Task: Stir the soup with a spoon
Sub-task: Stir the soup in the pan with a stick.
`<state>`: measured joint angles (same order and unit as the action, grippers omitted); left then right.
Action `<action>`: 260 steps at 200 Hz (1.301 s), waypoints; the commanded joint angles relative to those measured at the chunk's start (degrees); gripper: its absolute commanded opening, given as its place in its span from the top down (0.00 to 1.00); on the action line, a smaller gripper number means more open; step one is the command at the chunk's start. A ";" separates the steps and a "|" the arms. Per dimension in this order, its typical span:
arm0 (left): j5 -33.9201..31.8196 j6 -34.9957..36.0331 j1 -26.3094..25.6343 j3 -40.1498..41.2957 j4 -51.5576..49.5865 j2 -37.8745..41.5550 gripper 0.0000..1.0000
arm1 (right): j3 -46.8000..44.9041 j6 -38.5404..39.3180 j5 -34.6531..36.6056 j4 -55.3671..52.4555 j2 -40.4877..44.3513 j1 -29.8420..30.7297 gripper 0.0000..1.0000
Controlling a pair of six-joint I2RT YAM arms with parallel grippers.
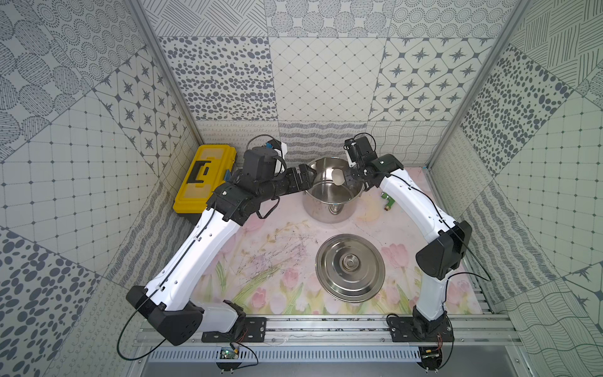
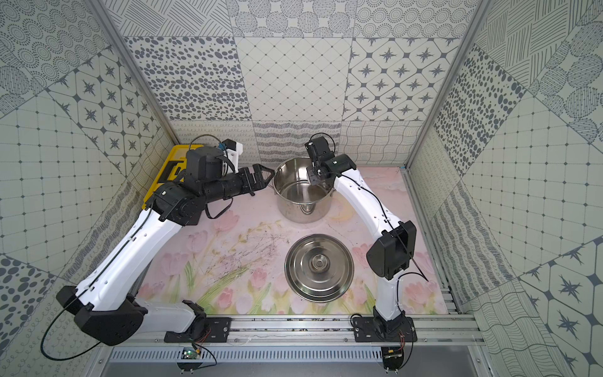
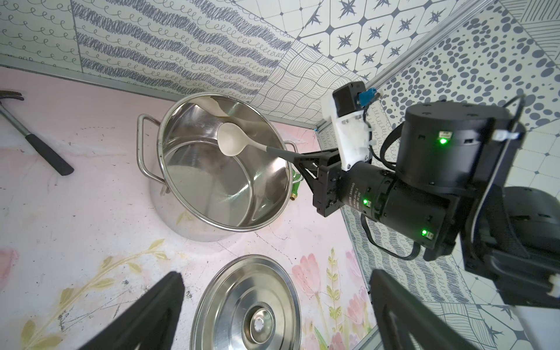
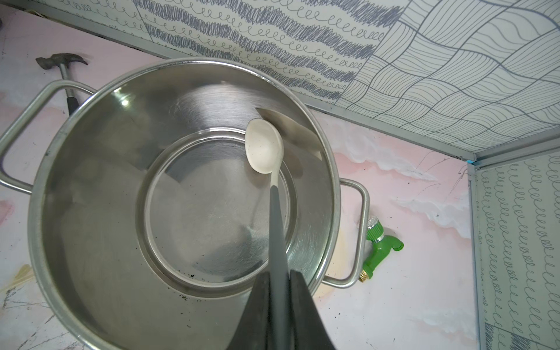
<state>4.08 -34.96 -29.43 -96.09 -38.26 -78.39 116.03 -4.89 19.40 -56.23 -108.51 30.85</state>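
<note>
**Spoon inside the pot, right arm set to stir**

I have the right gripper (image 4: pixel 280 277) closed hard on the dark handle of the spoon (image 4: pixel 275 200). The grip is far enough up the handle that the gripper sits clear of the rim while the cream bowl hangs inside the pot (image 1: pixel 329 209), close to one wall. In both top views the pot sits upper centre of the frame. Its lid (image 1: pixel 350 267) lies below centre, well apart, which leaves the mouth free. The left gripper (image 3: pixel 275 272) is spread wide and empty just left of the rim, probably to steady the pot; I cannot tell whether it touches. I see bare steel inside and no soup.
</note>
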 commanded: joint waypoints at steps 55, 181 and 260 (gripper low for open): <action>-0.22 0.55 -0.06 0.03 1.77 0.04 0.00 | -13.43 0.85 -3.15 1.23 14.18 -0.07 1.00; -0.39 -1.14 -0.05 -0.63 1.91 0.21 0.01 | -5.75 -4.96 -7.18 0.39 8.32 5.94 1.00; -0.92 -1.48 -0.10 0.59 1.56 1.70 0.01 | 5.27 -1.49 -0.86 -0.30 -0.26 4.37 1.00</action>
<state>3.86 -36.42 -29.43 -95.13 -38.46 -77.10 118.56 -7.70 15.64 -58.19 -107.74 36.27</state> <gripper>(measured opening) 0.994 0.154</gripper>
